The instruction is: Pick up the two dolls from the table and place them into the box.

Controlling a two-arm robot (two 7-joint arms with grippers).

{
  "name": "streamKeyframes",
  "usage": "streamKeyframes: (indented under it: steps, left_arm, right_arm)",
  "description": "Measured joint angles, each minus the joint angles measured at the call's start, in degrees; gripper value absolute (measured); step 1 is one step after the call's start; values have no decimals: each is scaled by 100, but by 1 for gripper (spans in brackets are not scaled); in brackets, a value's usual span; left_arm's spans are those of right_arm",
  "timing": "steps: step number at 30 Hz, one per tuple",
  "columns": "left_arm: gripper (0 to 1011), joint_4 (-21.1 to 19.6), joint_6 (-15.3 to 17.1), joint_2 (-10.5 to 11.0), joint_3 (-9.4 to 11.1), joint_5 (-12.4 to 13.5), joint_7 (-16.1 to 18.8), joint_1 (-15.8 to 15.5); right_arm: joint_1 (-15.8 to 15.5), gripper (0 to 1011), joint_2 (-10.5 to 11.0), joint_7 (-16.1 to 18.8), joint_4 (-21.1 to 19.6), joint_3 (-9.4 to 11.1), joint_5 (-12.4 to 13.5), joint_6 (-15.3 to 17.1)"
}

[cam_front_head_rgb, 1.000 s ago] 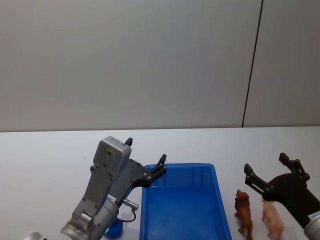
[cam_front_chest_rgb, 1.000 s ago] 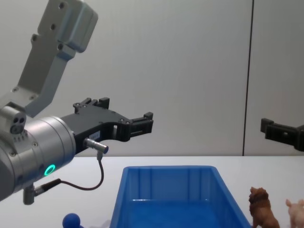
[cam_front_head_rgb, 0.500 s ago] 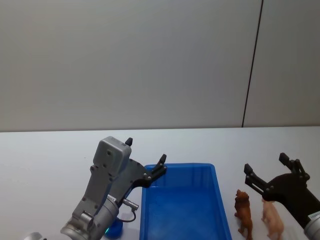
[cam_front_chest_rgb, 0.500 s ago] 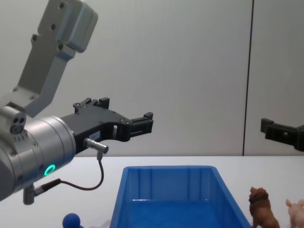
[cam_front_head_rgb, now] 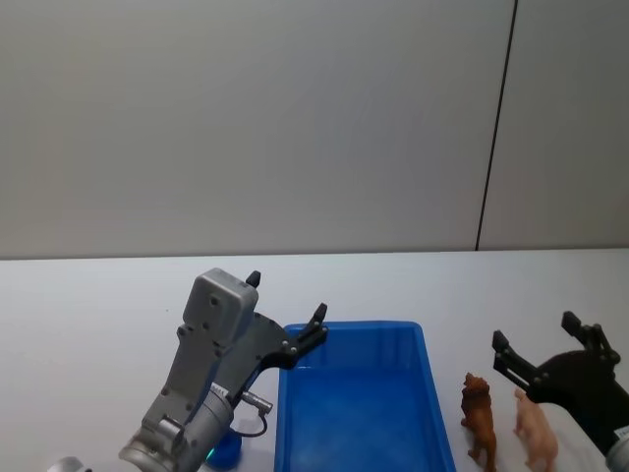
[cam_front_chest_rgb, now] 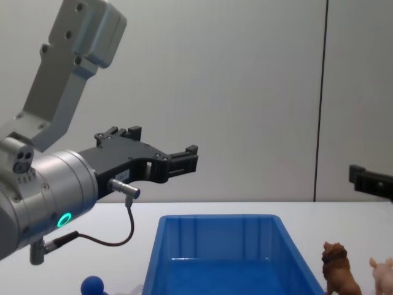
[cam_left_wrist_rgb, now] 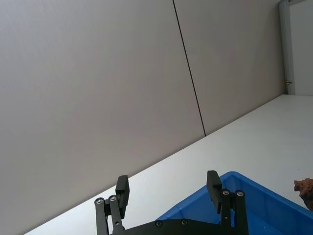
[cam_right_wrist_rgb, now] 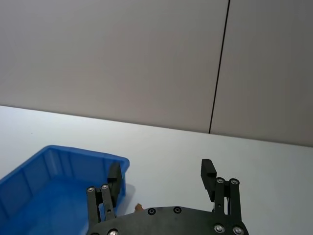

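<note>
The two dolls stand on the white table [cam_front_head_rgb: 98, 295] just right of the box: a brown lion [cam_front_head_rgb: 479, 418] [cam_front_chest_rgb: 338, 270] and, to its right, a pale pink pig [cam_front_head_rgb: 536, 433] [cam_front_chest_rgb: 384, 275]. The blue box [cam_front_head_rgb: 354, 327] [cam_front_chest_rgb: 215, 219] sits in the middle near me, with nothing visible inside it. My right gripper [cam_front_head_rgb: 536, 332] [cam_right_wrist_rgb: 161, 171] hangs open above and slightly behind the dolls, holding nothing. My left gripper [cam_front_head_rgb: 287, 297] [cam_left_wrist_rgb: 167, 182] is open over the box's left rear corner. The lion's head [cam_left_wrist_rgb: 305, 188] shows at the edge of the left wrist view.
A small blue ball [cam_front_chest_rgb: 92, 284] lies on the table left of the box, beneath my left arm. A grey wall with a dark vertical seam [cam_front_head_rgb: 496, 128] stands behind the table. Open tabletop stretches behind and to both sides of the box.
My right gripper has shifted a little to the right and lower, closer to the dolls. The left arm, the box and both dolls have not moved.
</note>
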Motion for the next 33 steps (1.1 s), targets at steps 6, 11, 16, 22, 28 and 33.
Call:
streamKeyframes:
  steps: [6, 11, 16, 22, 28, 33]
  left_arm:
    - [1001, 0, 0, 0, 0, 0, 0, 0]
    - [1001, 0, 0, 0, 0, 0, 0, 0]
    - [1001, 0, 0, 1, 0, 0, 1, 0]
    - [1001, 0, 0, 0, 0, 0, 0, 0]
    - [1001, 0, 0, 0, 0, 0, 0, 0]
    - [1001, 0, 0, 0, 0, 0, 1, 0]
  right_arm:
    - [-114, 1001, 27, -227, -34, 28, 8, 253]
    - [-204, 1001, 35, -370, -40, 32, 7, 414]
    - [-290, 1001, 28, -494, -30, 30, -15, 536]
    - [-383, 1001, -16, -636, 46, -5, -81, 655]
    - [-438, 1001, -76, -731, 168, -40, -160, 698]
    - [-449, 1001, -126, -762, 293, -60, -205, 703]
